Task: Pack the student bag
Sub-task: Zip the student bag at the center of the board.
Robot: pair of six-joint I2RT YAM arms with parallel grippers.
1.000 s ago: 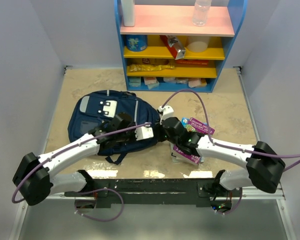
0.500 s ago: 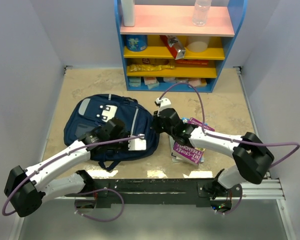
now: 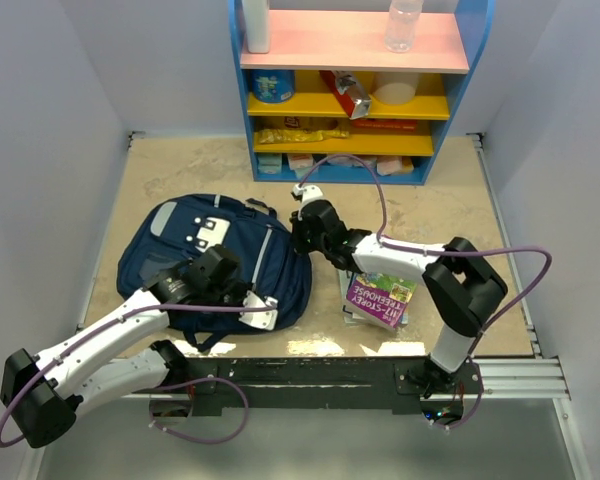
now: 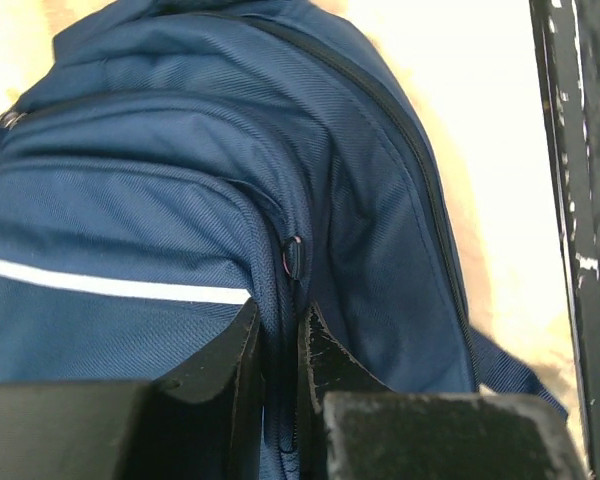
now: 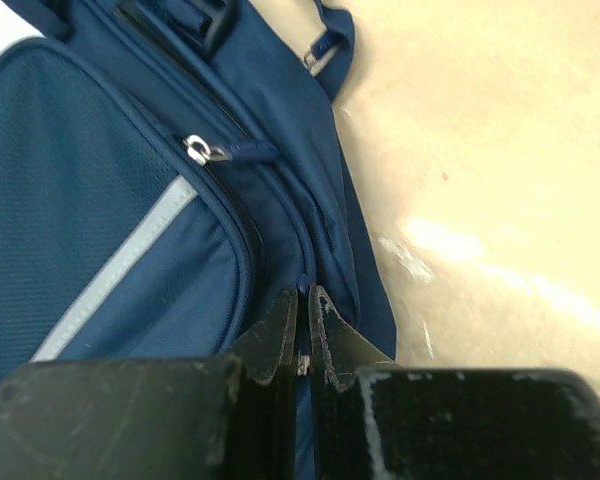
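The student bag (image 3: 195, 250), a large navy fabric backpack with pale stripes, is pinched at two places. The left gripper (image 4: 278, 345) nips a fold beside the zip at its near side. The right gripper (image 5: 302, 335) is pressed together on the zip line at its right edge. The bag lies flat, left of centre on the beige table (image 3: 440, 200). It looks soft and floppy, so seams and zip pulls are probably the best holds.

Navy student bag (image 3: 165, 260) lies flat (zips apparently closed).
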